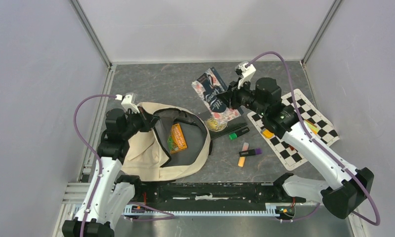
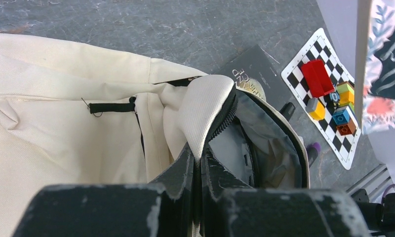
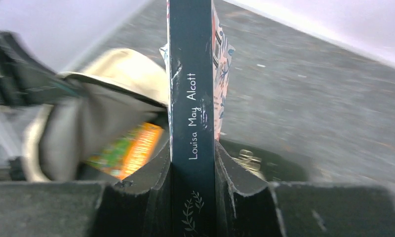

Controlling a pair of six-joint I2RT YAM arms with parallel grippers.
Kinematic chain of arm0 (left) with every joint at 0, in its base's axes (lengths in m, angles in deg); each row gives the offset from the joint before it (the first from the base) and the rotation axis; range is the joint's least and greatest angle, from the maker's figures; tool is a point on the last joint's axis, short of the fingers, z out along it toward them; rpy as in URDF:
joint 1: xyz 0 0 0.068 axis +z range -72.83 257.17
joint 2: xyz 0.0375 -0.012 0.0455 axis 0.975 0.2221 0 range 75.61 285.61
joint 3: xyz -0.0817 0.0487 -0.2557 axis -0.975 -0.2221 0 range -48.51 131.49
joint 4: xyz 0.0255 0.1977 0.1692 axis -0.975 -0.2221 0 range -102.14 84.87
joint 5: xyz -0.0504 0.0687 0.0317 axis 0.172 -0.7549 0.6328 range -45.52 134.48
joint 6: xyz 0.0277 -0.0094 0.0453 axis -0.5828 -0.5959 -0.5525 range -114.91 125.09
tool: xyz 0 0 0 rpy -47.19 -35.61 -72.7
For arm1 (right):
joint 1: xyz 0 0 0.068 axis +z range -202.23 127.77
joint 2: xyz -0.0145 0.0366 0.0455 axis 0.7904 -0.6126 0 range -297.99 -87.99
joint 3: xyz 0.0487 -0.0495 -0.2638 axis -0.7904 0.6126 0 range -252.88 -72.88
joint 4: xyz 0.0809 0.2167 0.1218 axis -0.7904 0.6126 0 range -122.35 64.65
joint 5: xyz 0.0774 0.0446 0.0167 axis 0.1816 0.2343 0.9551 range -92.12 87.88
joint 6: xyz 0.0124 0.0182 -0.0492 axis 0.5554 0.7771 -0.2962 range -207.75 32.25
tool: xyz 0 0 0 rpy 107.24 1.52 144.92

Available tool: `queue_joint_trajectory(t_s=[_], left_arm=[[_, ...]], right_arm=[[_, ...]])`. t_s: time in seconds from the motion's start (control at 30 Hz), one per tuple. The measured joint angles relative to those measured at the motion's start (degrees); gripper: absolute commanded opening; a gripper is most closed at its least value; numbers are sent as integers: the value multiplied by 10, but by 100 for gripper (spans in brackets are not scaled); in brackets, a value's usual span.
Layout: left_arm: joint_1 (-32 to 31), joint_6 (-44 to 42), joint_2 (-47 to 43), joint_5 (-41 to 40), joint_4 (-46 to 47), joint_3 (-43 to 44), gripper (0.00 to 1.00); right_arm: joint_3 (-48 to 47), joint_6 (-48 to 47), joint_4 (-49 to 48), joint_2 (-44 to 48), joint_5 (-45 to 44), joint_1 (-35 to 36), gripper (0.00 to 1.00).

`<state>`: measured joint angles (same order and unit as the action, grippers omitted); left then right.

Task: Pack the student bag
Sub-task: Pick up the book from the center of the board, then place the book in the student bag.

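The cream student bag (image 1: pixel 151 153) lies open at the left, its dark grey lining showing. My left gripper (image 1: pixel 145 118) is shut on the bag's upper rim; in the left wrist view the jaws (image 2: pixel 200 160) pinch the cream flap (image 2: pixel 208 103) by the zipper and hold the mouth up. An orange book (image 1: pixel 178 138) lies inside the bag. My right gripper (image 1: pixel 231 96) is shut on a floral-covered book (image 1: pixel 211 90), lifted off the table to the right of the bag. Its dark spine (image 3: pixel 191 98) reads Louisa May Alcott and stands upright between the fingers (image 3: pixel 151 173).
A black book (image 1: pixel 220 121) lies flat beside the bag's mouth. Several highlighters (image 1: pixel 239 132) lie in the table's middle. Under my right arm, a checkerboard mat (image 1: pixel 304 106) carries coloured blocks (image 2: pixel 318 76). Grey walls enclose the table.
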<state>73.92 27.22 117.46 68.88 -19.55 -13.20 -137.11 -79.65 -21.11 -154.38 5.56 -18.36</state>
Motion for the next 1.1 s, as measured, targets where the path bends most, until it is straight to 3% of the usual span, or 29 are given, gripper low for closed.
queue_joint_trajectory(t_s=[0.13, 0.37, 0.57, 0.87, 1.1], left_arm=[[0, 0, -10, 3, 1, 0, 5], [0, 0, -34, 17, 13, 0, 4], [0, 0, -35, 31, 18, -1, 5], [0, 1, -39, 57, 41, -9, 5], [0, 1, -34, 70, 53, -10, 5]], right_arm=[[30, 121, -68, 0, 87, 22, 0], [125, 272, -148, -47, 130, 107, 0], [201, 361, -152, -65, 85, 119, 0], [186, 420, -155, -129, 19, 136, 0], [163, 480, -217, -177, -7, 162, 0]])
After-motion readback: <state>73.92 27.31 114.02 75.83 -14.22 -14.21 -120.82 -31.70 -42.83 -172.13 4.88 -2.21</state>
